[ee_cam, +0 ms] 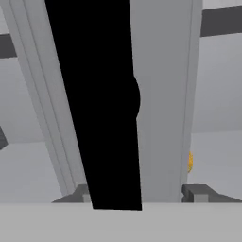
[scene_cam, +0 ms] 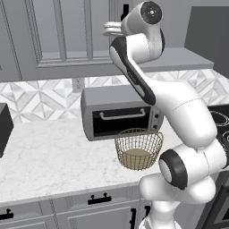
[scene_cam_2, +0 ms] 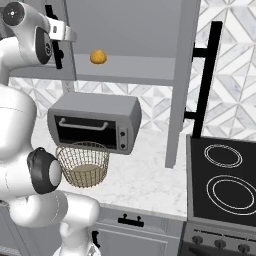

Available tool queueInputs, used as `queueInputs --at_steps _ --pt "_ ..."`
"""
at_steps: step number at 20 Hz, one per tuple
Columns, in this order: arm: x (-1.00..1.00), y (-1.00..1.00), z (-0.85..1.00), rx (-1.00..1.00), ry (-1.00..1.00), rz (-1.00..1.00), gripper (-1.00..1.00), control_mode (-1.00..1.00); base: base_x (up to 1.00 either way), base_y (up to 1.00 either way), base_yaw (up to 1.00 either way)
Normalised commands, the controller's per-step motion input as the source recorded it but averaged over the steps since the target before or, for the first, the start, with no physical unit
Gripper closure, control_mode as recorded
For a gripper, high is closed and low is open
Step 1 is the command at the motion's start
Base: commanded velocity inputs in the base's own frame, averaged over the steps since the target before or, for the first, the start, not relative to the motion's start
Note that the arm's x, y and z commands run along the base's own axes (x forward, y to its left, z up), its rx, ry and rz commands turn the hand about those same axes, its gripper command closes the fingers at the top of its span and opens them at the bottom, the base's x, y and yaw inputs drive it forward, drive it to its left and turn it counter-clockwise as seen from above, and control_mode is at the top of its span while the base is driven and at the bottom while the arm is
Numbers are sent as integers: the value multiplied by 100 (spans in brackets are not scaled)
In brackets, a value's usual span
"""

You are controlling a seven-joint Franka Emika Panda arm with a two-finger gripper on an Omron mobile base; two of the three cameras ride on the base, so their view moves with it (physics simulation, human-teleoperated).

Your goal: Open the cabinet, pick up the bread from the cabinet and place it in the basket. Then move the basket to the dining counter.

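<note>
A rendered home kitchen, judging by grey wall cabinets (scene_cam: 58, 40), a marble worktop (scene_cam: 53, 156) carrying a toaster oven (scene_cam: 118, 112), patterned tile backsplash (scene_cam_2: 145, 102), drawer units (scene_cam: 96, 205) and a black stovetop (scene_cam_2: 225, 180).

In the hand view a long vertical black bar handle (ee_cam: 101, 104) runs off the top edge, and the grey recessed-panel cabinet door (ee_cam: 163, 94) hides all but a sliver of the small golden-orange bread bun (ee_cam: 189, 161). The gripper's dark fingertips (ee_cam: 201, 193) barely rise into frame, wide apart, with the handle between them but not gripped. In the left base view, the white arm (scene_cam: 179, 107) covers part of the open cabinet's interior.
</note>
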Motion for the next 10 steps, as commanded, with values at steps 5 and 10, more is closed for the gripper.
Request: queueInputs --at_steps 5,10 --pt "86 100 -61 -5 12 0 100 -100 0 0 0" --pt "79 100 -71 -4 21 0 100 -100 0 0 0"
